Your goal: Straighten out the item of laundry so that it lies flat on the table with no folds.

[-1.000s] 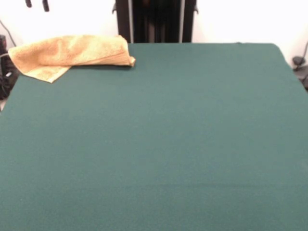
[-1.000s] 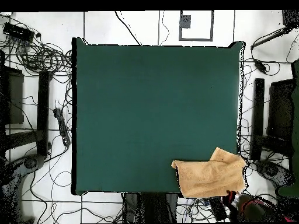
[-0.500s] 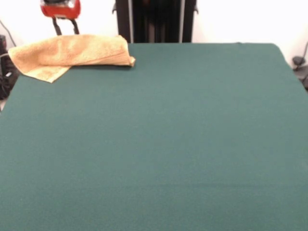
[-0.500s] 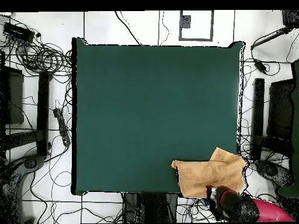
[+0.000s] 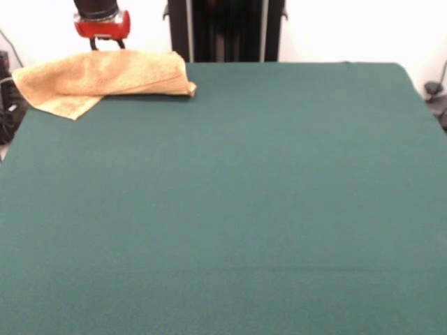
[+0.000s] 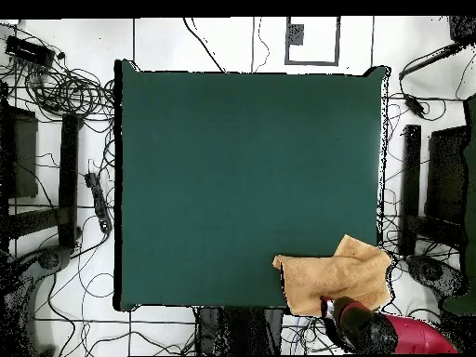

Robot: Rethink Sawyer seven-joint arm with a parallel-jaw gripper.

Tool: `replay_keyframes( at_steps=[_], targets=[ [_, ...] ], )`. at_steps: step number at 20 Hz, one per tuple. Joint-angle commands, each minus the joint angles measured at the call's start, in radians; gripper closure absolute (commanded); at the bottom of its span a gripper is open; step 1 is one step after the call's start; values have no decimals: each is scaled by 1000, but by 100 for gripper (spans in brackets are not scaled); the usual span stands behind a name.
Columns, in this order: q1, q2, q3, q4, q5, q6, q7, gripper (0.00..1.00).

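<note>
The item of laundry (image 5: 105, 78) is an orange-tan towel, folded over on itself, at the far left corner of the green table (image 5: 244, 195). One corner of it hangs past the table's left edge. In the overhead view the towel (image 6: 333, 275) lies at the bottom right corner of the table (image 6: 242, 167) and overhangs both edges there. My gripper (image 5: 107, 47), red and black, hangs just behind the towel's far edge. Its two thin fingers stand apart, and their tips dip behind the cloth. From above, the gripper (image 6: 340, 312) covers the towel's overhanging bottom edge.
A black pedestal column (image 5: 227, 31) rises behind the table's far edge. Loose cables (image 6: 56, 88) cover the floor on the left of the overhead view. Black stands (image 6: 411, 186) flank the table's right side there.
The gripper has come down from the top edge and shifted right in the front view, ending at the towel's far edge. The towel has not moved.
</note>
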Motion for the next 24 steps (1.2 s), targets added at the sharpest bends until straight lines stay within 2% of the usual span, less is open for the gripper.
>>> replay_keyframes(
  at_steps=[1, 7, 12, 17, 24],
  targets=[
    [66, 92, -55, -171, -60, -70, 104, 0],
    [60, 38, -44, -143, -11, -2, 61, 0],
    [26, -203, -27, 19, 110, 191, -44, 0],
    [1, -392, 19, 91, 211, 357, -172, 0],
    [-93, -513, 148, 164, 297, 367, -263, 0]
  ],
)
